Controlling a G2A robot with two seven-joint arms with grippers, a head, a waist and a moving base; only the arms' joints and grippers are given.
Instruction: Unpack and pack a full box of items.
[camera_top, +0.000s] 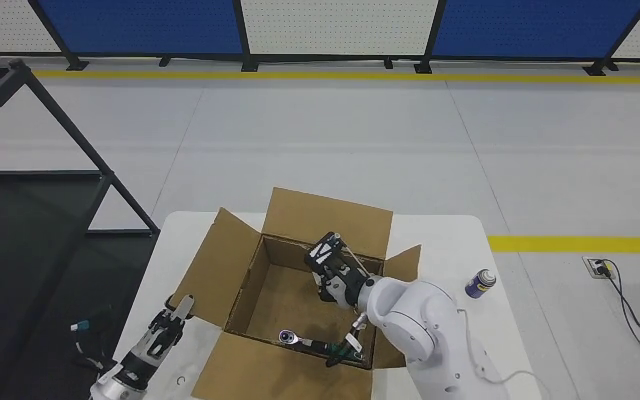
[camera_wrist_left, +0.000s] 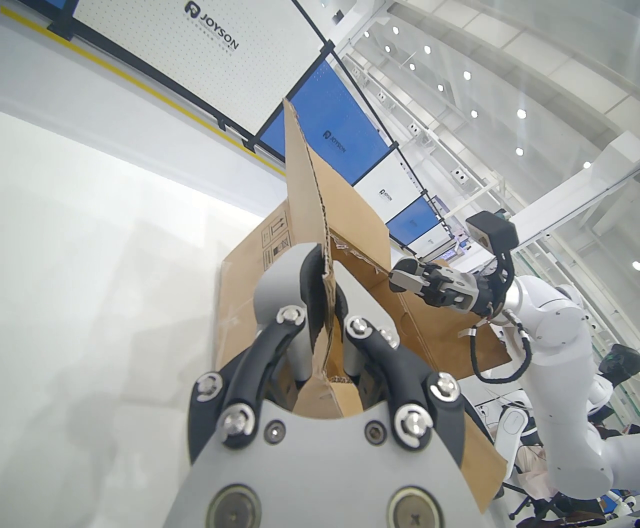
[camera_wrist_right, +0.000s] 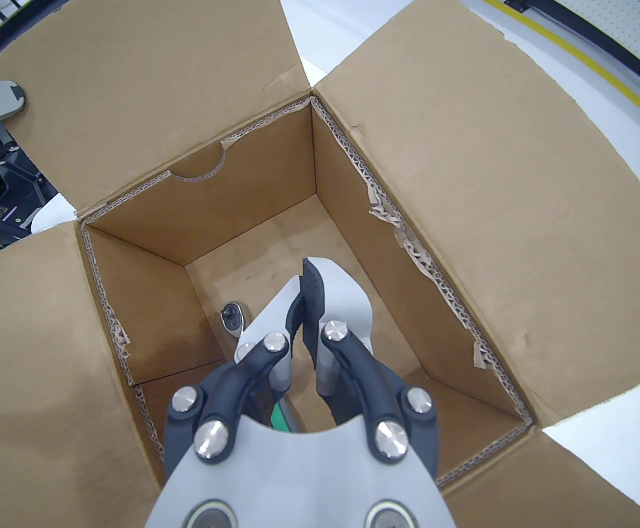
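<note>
An open cardboard box (camera_top: 330, 215) stands on the white table (camera_top: 455, 240) with all its flaps spread out. On its floor lies a ratchet wrench (camera_top: 300, 342) with a green handle; its chrome head (camera_wrist_right: 232, 317) shows in the right wrist view. My right gripper (camera_top: 328, 258) hangs over the box near the far wall, shut and holding nothing (camera_wrist_right: 306, 295). My left gripper (camera_top: 180, 308) is at the table's near left, shut on the edge of the box's left flap (camera_wrist_left: 327, 280). The right gripper (camera_wrist_left: 400, 277) also appears beyond the flap (camera_wrist_left: 350, 215) in the left wrist view.
A small can (camera_top: 480, 283) with a dark cap stands on the table to the right of the box. A black metal frame (camera_top: 60, 130) rises at the left beside the table. The box walls (camera_wrist_right: 250, 200) are steep and torn along one rim.
</note>
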